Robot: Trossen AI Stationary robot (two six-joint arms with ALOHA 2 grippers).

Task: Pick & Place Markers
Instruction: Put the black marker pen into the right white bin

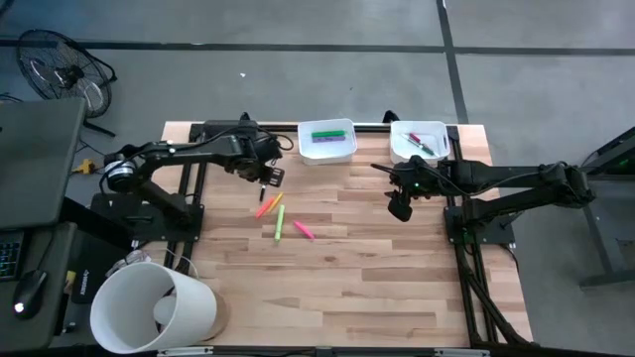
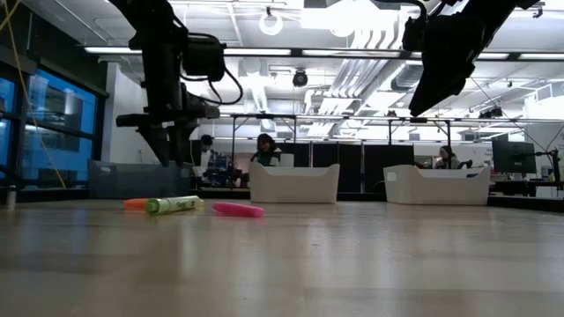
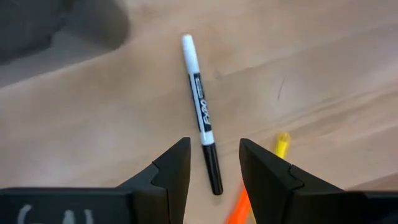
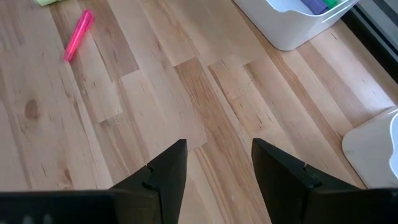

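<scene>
A white-barrelled marker with a black cap [image 3: 200, 106] lies flat on the wooden table. My left gripper [image 3: 214, 146] [image 1: 270, 180] hangs over it, open, with one finger on each side of the black cap end and not touching it. Beside it lie an orange marker [image 1: 266, 206], a yellow-green marker [image 1: 280, 223] and a pink marker [image 1: 304, 230]. My right gripper [image 4: 217, 152] [image 1: 400, 203] is open above bare table near the right tray and holds nothing. The left tray [image 1: 327, 151] has green and purple markers in it; the right tray [image 1: 402, 154] has red and green ones.
Both white trays stand at the table's far edge. A large white cylinder [image 1: 149, 307] stands upright at the near left corner. Bare wood stretches across the table's middle and near side. People sit at desks in the room beyond [image 2: 264, 150].
</scene>
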